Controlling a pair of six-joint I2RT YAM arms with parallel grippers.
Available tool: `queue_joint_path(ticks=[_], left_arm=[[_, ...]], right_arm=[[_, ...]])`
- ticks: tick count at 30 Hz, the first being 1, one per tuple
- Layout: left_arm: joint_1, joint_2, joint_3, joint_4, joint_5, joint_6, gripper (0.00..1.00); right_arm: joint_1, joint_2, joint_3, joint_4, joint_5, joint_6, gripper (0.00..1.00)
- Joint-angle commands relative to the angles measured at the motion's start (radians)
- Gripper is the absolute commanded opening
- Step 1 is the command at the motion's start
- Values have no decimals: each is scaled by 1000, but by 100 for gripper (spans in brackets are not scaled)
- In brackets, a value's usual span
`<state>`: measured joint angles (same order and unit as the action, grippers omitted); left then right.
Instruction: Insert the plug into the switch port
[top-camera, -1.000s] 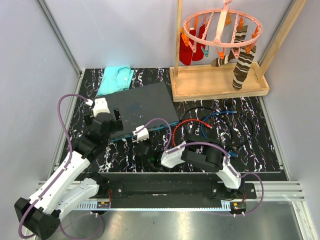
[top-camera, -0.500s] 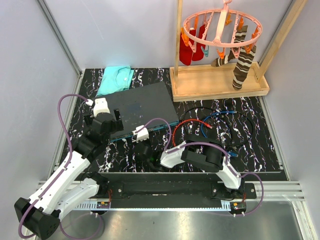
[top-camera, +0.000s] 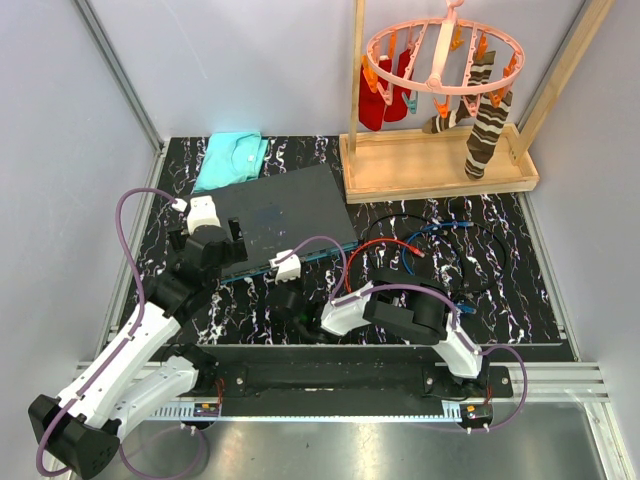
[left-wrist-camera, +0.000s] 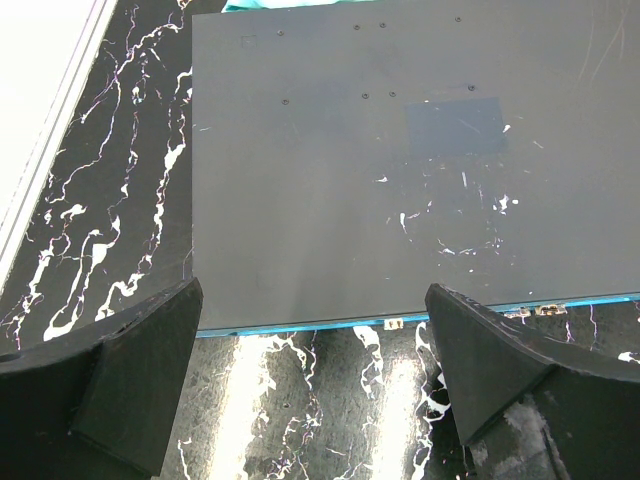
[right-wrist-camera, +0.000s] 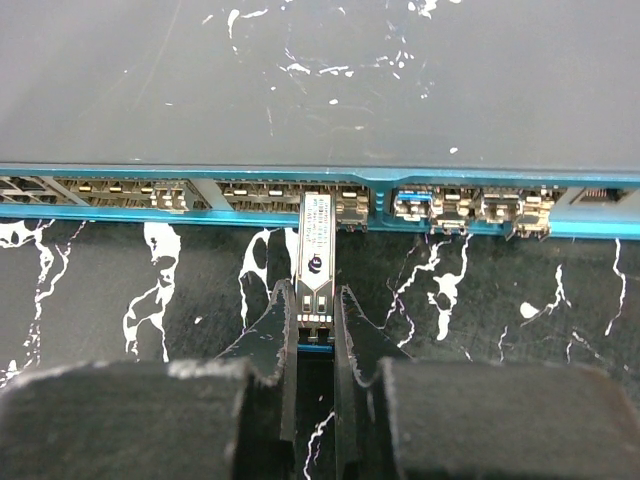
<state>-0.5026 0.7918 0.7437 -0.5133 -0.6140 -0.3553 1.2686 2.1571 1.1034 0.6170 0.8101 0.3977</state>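
I see the black marbled table (top-camera: 520, 290) with the switch (top-camera: 285, 210) lying flat on its left-centre part, the teal socket edge facing near. A wooden drying rack (top-camera: 440, 165) stands at the far right, a folded teal cloth (top-camera: 230, 158) lies at the far left just beyond the switch, and loose cables (top-camera: 410, 250) lie right of it. My left gripper (left-wrist-camera: 310, 300) hangs wide open over the switch's near left edge. My right gripper (right-wrist-camera: 314, 300) is narrow, pinching the plug (right-wrist-camera: 316, 250), whose far end meets the socket row; I can't tell how deep.
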Motion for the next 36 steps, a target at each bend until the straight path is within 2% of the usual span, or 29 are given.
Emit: queue_joint_path(ticks=[1,6,18,36], left_arm=[[-5,-5,0,53,-29,6,99],[-4,-5,0,56,-30,6,99],[-4,-3,2,55,-36,7,99],[-4,-6,0,56,-33,7,99]], right_arm=[[-3,-69,-5,-23,14,89,0],[3,-78,-20,-27,-3,96,0],[12,-57,3,72,34,-86,0],[12,-45,32,0,-20,-36,0]])
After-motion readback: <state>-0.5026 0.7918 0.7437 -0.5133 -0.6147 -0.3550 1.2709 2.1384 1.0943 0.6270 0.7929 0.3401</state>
